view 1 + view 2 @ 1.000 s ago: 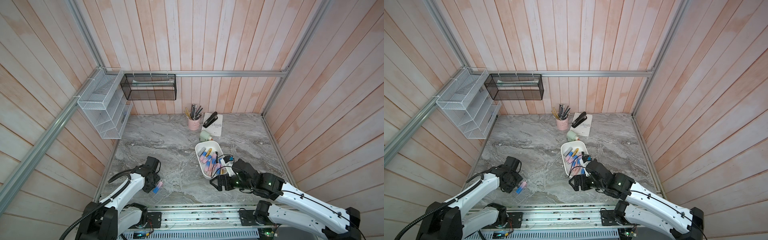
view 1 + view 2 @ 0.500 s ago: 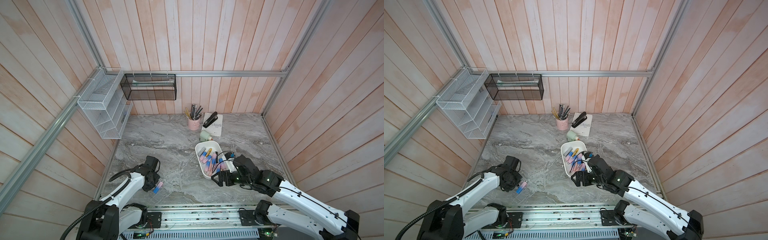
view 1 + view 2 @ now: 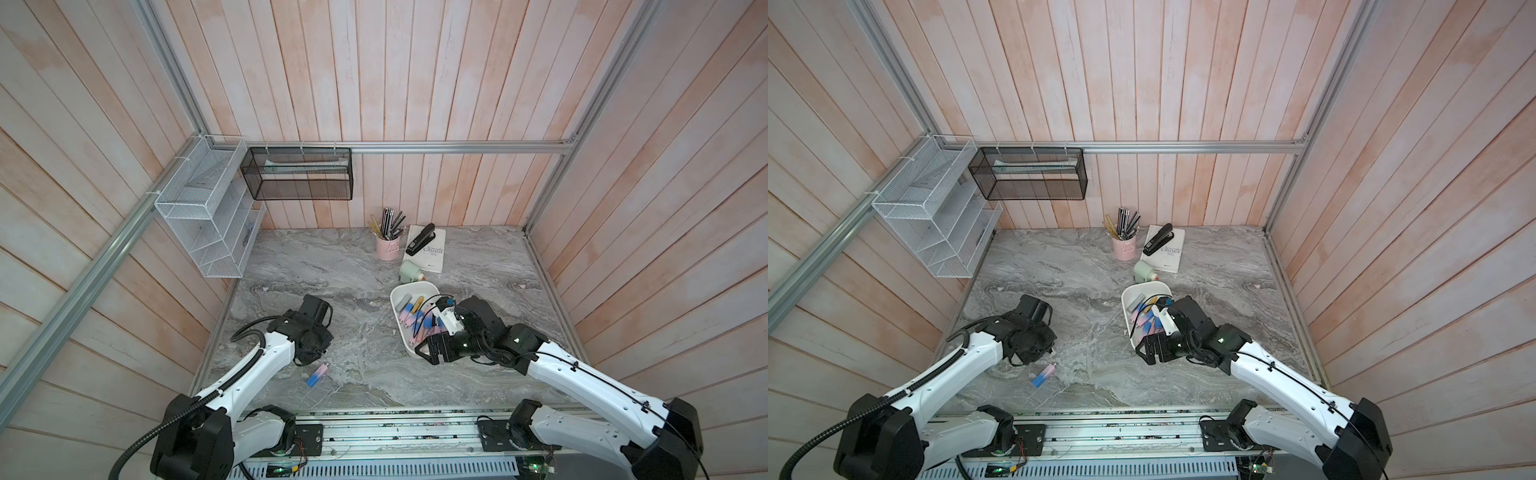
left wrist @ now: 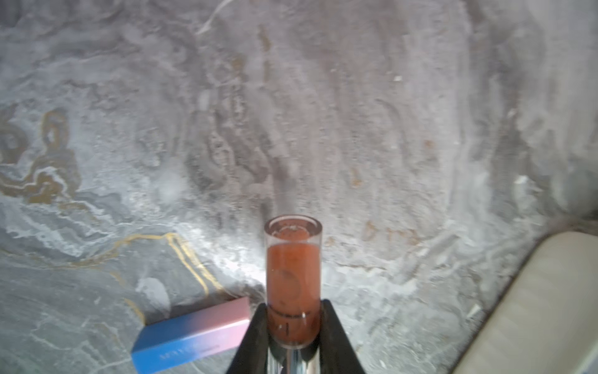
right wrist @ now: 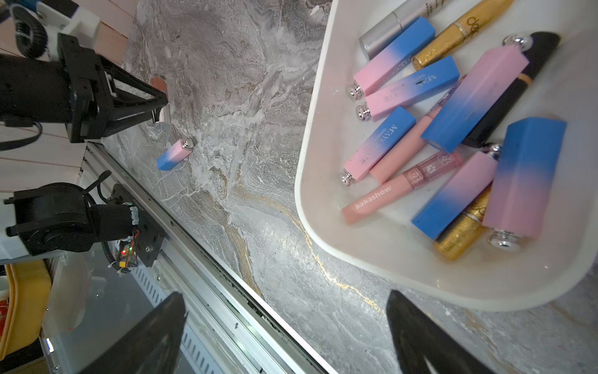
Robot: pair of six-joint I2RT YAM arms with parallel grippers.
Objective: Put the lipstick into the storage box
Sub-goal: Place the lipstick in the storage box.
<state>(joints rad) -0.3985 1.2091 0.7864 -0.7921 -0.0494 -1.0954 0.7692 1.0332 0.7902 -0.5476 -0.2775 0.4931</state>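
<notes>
Left claw (image 4: 293, 306) clamped tight on a clear coral lipstick (image 4: 293, 268) down by the marble table (image 3: 353, 266), well apart from the storage box (image 3: 417, 286) where a heap of sticks (image 5: 466, 97) lies, right claw (image 5: 286, 296) gaping empty beside that box, so this one and the pink-and-blue stick (image 3: 317, 375) await delivery.

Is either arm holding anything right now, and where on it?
Yes: the left tool pinches a clear tube of orange-pink gloss near its silver end. The right tool is open and empty.
</notes>
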